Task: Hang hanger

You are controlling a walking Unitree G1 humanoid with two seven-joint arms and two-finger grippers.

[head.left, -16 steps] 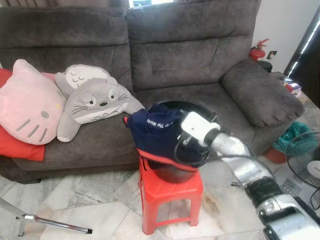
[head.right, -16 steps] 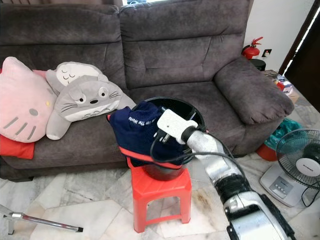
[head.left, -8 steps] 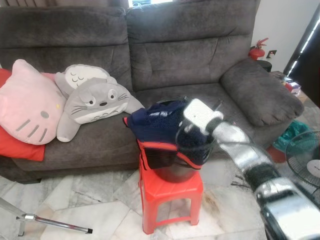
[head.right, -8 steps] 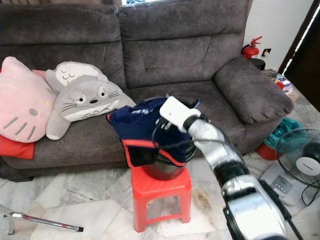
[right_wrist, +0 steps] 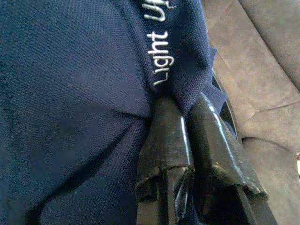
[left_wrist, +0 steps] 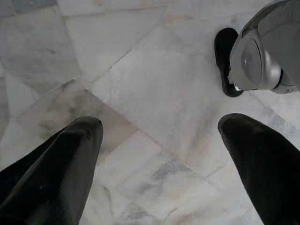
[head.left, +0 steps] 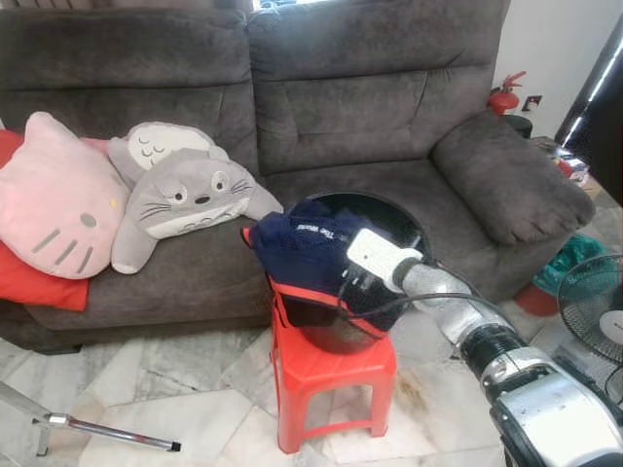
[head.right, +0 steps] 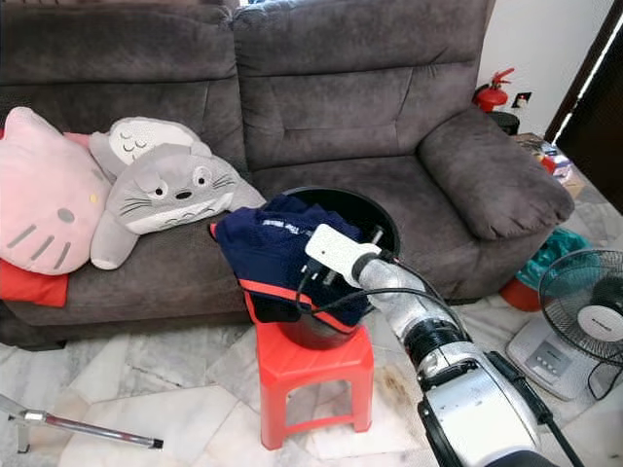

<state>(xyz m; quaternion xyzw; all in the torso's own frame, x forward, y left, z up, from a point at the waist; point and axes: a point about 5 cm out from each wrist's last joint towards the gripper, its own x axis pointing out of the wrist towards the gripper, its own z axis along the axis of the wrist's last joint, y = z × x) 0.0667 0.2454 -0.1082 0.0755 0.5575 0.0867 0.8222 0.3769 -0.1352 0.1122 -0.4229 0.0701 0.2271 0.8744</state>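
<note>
A navy shirt [head.left: 307, 248] with red trim and white lettering lies bunched over the front rim of a black bucket [head.left: 394, 216]. The bucket stands on a red plastic stool [head.left: 331, 375] in front of the sofa. My right gripper [right_wrist: 183, 101] is at the shirt's near side, over the bucket's front rim, shut with a fold of the navy shirt [right_wrist: 70, 93] pinched between its fingers. In the left eye view the right gripper [head.left: 352, 288] sits just below its white wrist camera. My left gripper [left_wrist: 161, 124] hangs open over the marble floor, holding nothing.
A grey sofa [head.left: 370, 107] stands behind the stool, with a grey plush [head.left: 185, 195] and a pink cat cushion [head.left: 54, 199] on it. A floor fan [head.right: 584, 311] stands at the right. A metal pole [head.left: 107, 433] lies on the floor at the left.
Half a second ago the right gripper already held the shirt lying over the bucket's front rim; now the gripper has come down a little.
</note>
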